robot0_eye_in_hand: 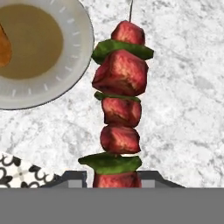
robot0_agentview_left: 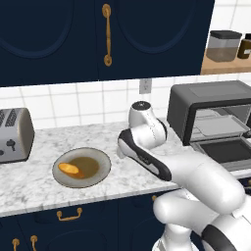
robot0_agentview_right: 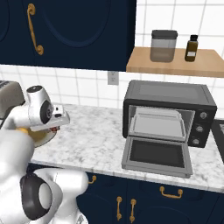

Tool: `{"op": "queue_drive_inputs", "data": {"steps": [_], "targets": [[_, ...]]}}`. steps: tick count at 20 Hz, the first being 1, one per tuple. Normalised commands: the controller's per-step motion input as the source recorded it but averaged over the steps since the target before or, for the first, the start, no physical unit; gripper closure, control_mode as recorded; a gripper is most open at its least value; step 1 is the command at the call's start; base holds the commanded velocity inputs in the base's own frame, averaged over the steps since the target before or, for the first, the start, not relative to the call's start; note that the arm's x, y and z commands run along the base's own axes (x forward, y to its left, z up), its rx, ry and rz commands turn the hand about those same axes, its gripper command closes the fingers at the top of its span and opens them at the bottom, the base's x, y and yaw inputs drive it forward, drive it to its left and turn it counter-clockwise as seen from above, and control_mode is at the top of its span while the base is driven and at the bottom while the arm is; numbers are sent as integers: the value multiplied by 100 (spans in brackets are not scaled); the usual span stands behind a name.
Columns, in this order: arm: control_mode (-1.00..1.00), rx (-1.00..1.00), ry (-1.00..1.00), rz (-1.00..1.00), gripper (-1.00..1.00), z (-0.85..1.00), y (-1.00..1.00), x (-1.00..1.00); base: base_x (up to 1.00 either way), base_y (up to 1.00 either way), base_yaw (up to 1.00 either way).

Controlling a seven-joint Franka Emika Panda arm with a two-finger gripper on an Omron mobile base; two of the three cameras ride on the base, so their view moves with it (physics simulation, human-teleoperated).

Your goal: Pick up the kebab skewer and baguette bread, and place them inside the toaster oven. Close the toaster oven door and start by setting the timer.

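while the tool (robot0_eye_in_hand: 116,186) is clamped on the low end of the kebab skewer (robot0_eye_in_hand: 119,105), the stick juts straight out ahead of it over bare marble, clear of the desk (robot0_eye_in_hand: 183,87). carrying it well probably means a level, slow swing toward the toaster oven (robot0_agentview_right: 168,114), which stands well off to the tool's right with its toaster oven door (robot0_agentview_right: 156,155) dropped open and the inner tray showing; the long end should go in first, without clipping the door frame. just left of the tool sits the plate (robot0_agentview_left: 81,167) with the baguette bread (robot0_agentview_left: 71,169) waiting on it. beyond the plate is a silver toaster (robot0_agentview_left: 14,135). white tiles, navy cabinets and a wooden shelf with two jars back the scene.
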Motion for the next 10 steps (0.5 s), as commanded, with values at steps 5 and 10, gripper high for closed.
{"op": "queue_drive_inputs", "data": {"steps": [5,10], "targets": [[-100,0,0,-2,100,13,-100,0,0,0,0],[-100,0,3,0,100,4,-100,3,0,0,0]]}}
